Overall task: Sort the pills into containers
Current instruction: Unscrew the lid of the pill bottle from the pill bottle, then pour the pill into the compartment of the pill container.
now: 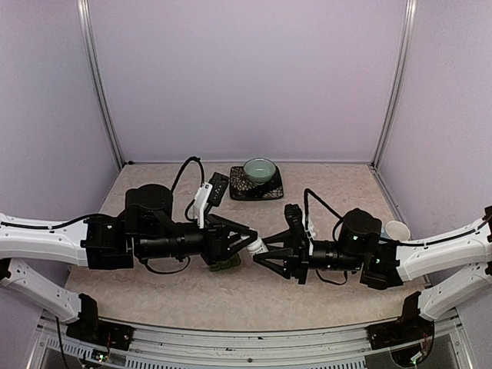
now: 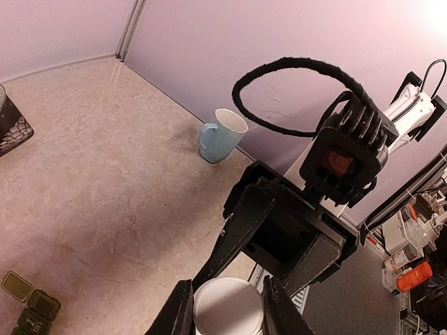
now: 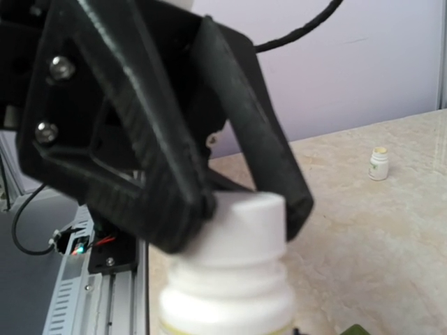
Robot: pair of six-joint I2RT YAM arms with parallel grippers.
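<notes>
Progress judged early: no loose pill visible anywhere, nothing sorted yet. At mid-frame of the top view, white plastic pill bottle (image 1: 257,245) spanned between both arms: left gripper (image 2: 228,314) pinched tight on the white screw cap (image 3: 241,227), right gripper (image 1: 267,250) clamped round the bottle's body. Reads as the uncapping step, with pouring and dealing out of pills all left to do. At lower left of the left wrist view, dark green L-shaped group of four square lidded containers (image 2: 33,307) lying on the beige marbled tabletop (image 2: 105,174), apart from the bottle; lids seemingly down, contents impossible to tell. Near the wall at upper centre, pale blue ceramic mug (image 2: 222,135), interior hidden.
</notes>
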